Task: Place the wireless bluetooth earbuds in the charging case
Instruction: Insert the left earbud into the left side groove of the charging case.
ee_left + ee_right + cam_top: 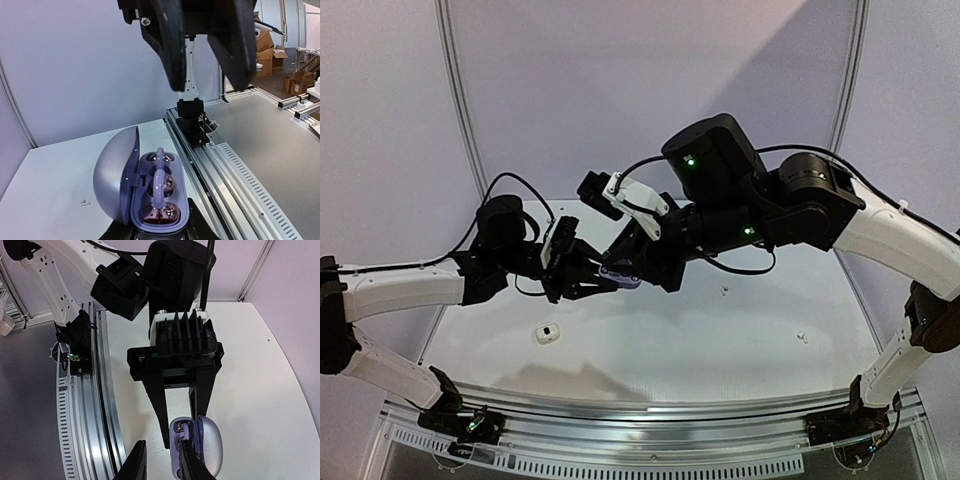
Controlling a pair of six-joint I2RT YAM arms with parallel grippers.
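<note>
Our left gripper [160,234] pinches the charging case [161,210]. Our right gripper [206,75] hangs partly open at twelve o'clock — next we push the earbud [159,182] in.

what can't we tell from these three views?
Left wrist: right pincer fingers blurred, too near the lens.
Left wrist: left pincer fingertips cut off by the bottom edge, under the purple case.
Top external: case interior hidden behind both wrists.
Top external: white specks on the table too small to identify.
</note>
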